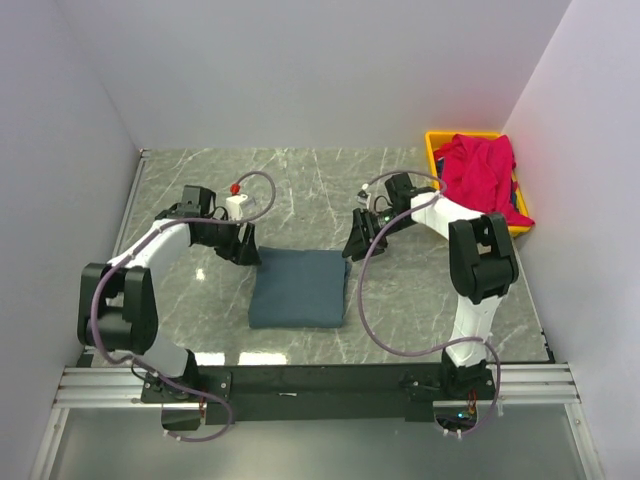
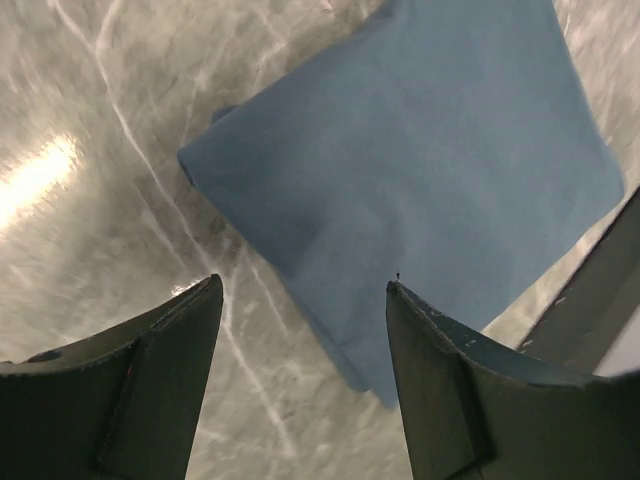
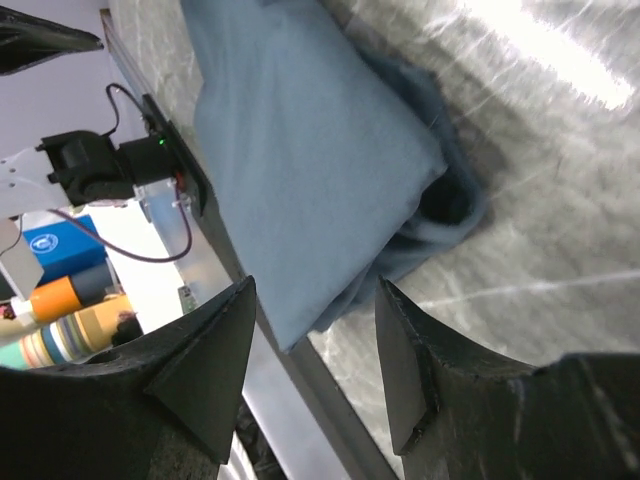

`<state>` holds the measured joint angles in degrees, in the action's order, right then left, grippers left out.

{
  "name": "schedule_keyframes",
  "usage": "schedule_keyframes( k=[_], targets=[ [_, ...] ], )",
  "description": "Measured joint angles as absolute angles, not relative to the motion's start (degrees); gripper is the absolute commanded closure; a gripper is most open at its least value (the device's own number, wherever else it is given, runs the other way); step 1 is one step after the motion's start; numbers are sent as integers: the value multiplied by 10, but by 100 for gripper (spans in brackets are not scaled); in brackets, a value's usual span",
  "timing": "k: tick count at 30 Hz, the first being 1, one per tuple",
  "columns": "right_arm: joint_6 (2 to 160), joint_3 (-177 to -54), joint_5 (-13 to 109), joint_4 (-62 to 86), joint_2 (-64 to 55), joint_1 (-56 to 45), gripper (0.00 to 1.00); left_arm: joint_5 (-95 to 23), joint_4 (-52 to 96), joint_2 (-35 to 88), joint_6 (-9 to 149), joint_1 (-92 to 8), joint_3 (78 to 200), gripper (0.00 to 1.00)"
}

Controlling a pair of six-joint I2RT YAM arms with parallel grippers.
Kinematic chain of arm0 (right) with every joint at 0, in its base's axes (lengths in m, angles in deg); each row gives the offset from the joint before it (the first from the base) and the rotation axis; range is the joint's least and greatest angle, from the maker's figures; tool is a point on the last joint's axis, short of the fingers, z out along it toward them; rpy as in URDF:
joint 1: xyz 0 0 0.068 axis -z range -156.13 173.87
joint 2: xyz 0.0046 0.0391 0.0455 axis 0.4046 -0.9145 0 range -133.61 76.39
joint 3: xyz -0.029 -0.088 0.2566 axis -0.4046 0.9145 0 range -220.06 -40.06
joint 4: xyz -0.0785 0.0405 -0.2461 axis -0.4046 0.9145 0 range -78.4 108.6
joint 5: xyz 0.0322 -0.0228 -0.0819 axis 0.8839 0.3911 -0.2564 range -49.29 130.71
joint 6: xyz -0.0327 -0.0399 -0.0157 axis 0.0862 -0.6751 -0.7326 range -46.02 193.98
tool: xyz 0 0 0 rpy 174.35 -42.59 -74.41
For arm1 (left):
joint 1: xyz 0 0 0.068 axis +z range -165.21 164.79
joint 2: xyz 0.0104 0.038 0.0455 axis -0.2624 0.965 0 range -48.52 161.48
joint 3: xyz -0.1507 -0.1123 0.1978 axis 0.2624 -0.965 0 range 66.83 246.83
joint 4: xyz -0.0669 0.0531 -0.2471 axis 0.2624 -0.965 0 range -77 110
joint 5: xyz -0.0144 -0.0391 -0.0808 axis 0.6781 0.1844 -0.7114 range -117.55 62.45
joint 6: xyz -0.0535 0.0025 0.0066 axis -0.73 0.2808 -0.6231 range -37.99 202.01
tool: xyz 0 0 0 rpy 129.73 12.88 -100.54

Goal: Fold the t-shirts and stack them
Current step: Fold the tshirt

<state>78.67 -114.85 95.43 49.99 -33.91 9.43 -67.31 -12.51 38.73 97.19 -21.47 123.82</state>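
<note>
Nearest me, the black rail (image 1: 320, 382) carries both arm bases. Just past it the blue shirt (image 1: 298, 288) lies on the table (image 1: 300, 180) as a neat, squarish packet, closer to the front edge than the back.

The left gripper (image 1: 245, 246) sits at the packet's far left corner and the right gripper (image 1: 358, 240) at its far right. Each has its jaws spread wide with nothing between them. The wrist views show blue cloth and stone in the gaps. I cannot tell whether either one touches the cloth.

To my eye the first shirt is folded and let go, though its right corner bulges a little where an inner layer pokes out.

Next comes the second shirt. The right arm is the closer one, so it would reach back, lift the shirt out and spread it flat with room for folding.

The red shirt (image 1: 480, 170) is heaped in the yellow bin (image 1: 432, 150) at the far right corner.

The tabletop is glossy grey marble-look stone with pale veins and light glare. Plain pale walls (image 1: 320, 70) close in on three sides.
</note>
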Motion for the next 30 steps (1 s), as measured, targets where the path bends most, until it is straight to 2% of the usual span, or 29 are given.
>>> schedule_keyframes(
  k=[6,9,12,13,15,16,18,19,22,30],
  targets=[
    [795,-1150,951,478,-380,84,43,-692,-107,437,909,-205,1238,28],
    [799,-1150,952,477,-402,82,47,-701,-93,468,885,-205,1241,33],
    [803,-1157,957,478,-420,78,55,-707,-79,499,867,-204,1245,40],
    [805,-1162,960,477,-429,76,68,-709,-75,507,865,-204,1248,46],
    [808,-1174,964,478,-442,74,79,-714,-68,521,855,-204,1254,53],
    [808,-1181,967,478,-449,74,88,-717,-67,526,853,-204,1258,62],
    [806,-1192,974,480,-459,74,100,-725,-59,534,844,-204,1264,73],
    [806,-1194,975,481,-460,75,100,-728,-56,535,841,-204,1266,83],
    [805,-1210,976,490,-460,78,100,-740,-41,535,829,-203,1266,99],
    [777,-1265,968,511,-447,105,100,-747,-4,519,793,-203,1266,99]
  ],
)
